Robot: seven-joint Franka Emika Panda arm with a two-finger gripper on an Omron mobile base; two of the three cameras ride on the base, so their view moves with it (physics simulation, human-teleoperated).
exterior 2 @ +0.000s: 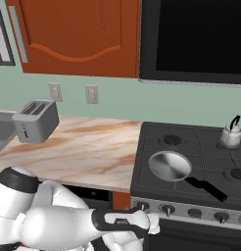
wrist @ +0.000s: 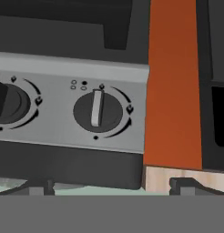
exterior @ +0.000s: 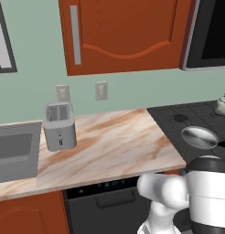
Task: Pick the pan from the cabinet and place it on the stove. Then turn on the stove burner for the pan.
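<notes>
Pan step looks done: the shallow round silver-grey metal pan with dark handle (exterior 2: pixel 170 165) sits on the black cooktop stove with square grates (exterior 2: pixel 201 147), front-left burner; the red-brown wooden wall cabinet (exterior 2: pixel 83 34) is shut. Knob step in hand. The two-finger gripper (exterior 2: pixel 154 223), jaws spread wide and empty, hangs low at the stove's front-left corner, facing a round dark knob with a pale bar (wrist: pixel 97 110), not touching. Next: close in, pinch the bar, twist. Tight beside the orange-red cabinet side panel (wrist: pixel 173 86); neighbouring dark knob (wrist: pixel 9 102) near.
</notes>
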